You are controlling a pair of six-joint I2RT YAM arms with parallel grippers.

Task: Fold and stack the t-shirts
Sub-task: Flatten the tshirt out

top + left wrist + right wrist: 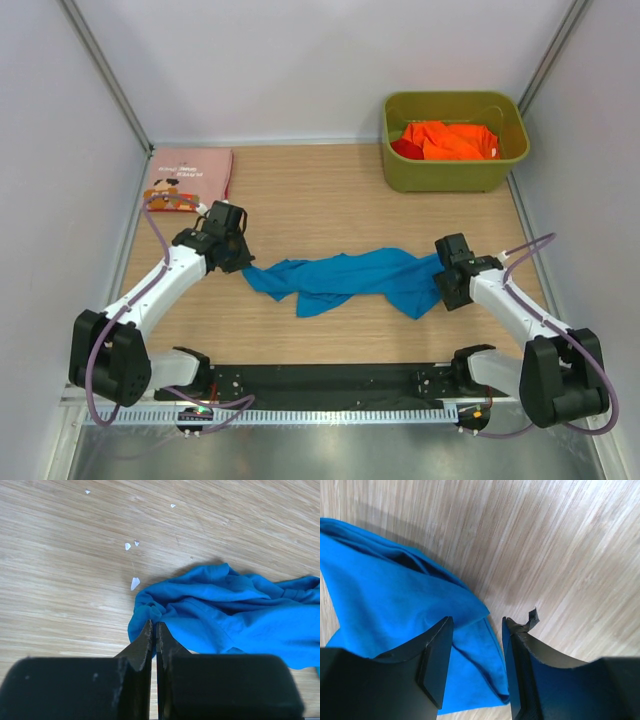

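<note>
— Pale wooden table [330, 190] between white walls [300, 60], and right across the middle lies the blue t-shirt [350, 280], rumpled and strung out left to right between the two arms.

— Unfolded, then. What's the left gripper [154, 630] doing?

— Pinched right down, fingers almost meeting, tips at the shirt's left end. From the wrist view they sit on the very edge of the cloth, but whether a fold is caught between them I cannot tell.

— And on the other side?

— Right gripper [477, 622] hangs over the shirt's right end with its jaws parted, a moderate gap. Blue cloth lies on the wood under that gap, and the gripper is holding nothing.

— I see a few white flecks [135, 583] on the wood just beyond the shirt's left end.

— Yes, small scraps, loose on the surface. Now look to the far left corner: the pink t-shirt [190, 172] is folded flat, print side up, well apart from the blue one.

— And far right?

— Olive-green bin [455, 178] in the far right corner, with the orange t-shirt [455, 140] bunched inside and the red t-shirt [405, 148] showing at its left side.
</note>
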